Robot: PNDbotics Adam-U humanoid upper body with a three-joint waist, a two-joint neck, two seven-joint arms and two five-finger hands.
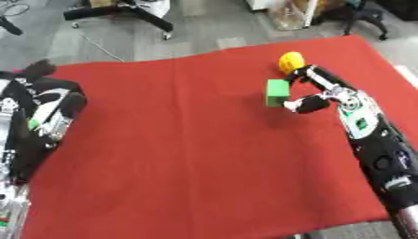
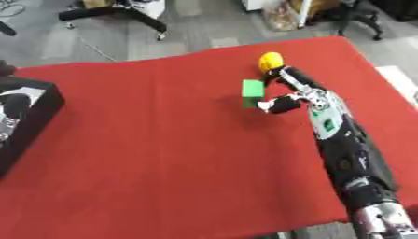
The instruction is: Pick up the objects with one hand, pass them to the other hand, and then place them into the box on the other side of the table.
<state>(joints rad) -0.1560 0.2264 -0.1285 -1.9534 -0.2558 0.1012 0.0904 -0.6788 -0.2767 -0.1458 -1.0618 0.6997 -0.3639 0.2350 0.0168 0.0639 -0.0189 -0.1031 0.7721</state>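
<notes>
A green block (image 1: 277,92) is held just above the red cloth (image 1: 188,140) at the far right, with a yellow rounded object (image 1: 290,61) just behind it. My right hand (image 1: 326,91) is right beside the block and holds it. Its fingers (image 1: 307,73) reach past the block's upper right corner toward the yellow object. Its thumb (image 1: 303,105) lies at the block's lower right corner. The block sits at the mouth of the hand, clasped. My left hand (image 1: 51,111) shows at the left edge over the black box (image 2: 42,103), mixed up with black and white parts.
The cloth's far right corner and right edge lie close behind my right arm (image 2: 347,154). Chair bases and cables stand on the grey floor beyond the table. The wide middle of the cloth carries nothing.
</notes>
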